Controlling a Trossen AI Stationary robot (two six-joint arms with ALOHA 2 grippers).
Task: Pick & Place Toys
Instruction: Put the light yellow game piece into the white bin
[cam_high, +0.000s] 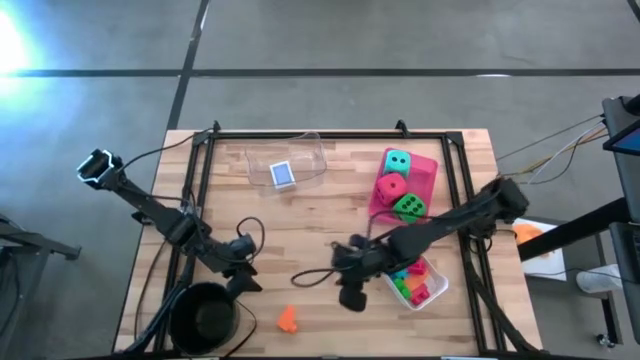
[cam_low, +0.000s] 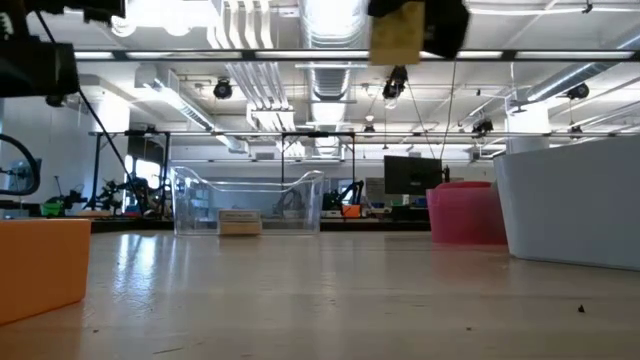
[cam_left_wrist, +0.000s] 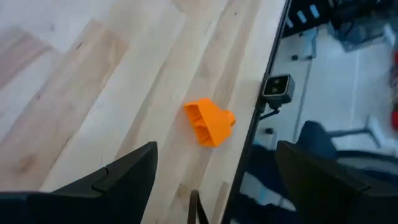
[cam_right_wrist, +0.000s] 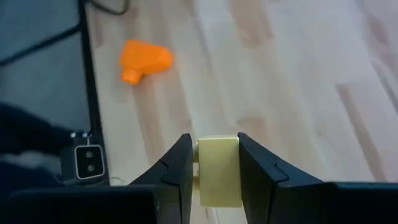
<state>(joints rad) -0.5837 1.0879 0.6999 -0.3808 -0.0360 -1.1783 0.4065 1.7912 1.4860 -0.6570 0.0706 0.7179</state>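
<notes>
Gripping yellow brick (cam_right_wrist: 218, 169): right gripper (cam_right_wrist: 214, 163) | left gripper (cam_left_wrist: 214, 177): spread wide | wooden table (cam_high: 330, 215) | workshop behind

Yellow brick (cam_right_wrist: 218, 171) partly behind fingers (cam_right_wrist: 177, 171)

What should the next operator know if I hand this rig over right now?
Right hand: shut on a pale yellow brick, raised over the table's near middle, beside the white tray.
Left hand: open, holding nothing, near the black bowl and pointed at the orange brick.
Done: the teal die, red die and green die sit in the pink tray; several small bricks lie in the white tray; the blue box is in the clear tray.
Left: place the yellow brick, then pick up the orange brick lying loose near the front edge.
</notes>
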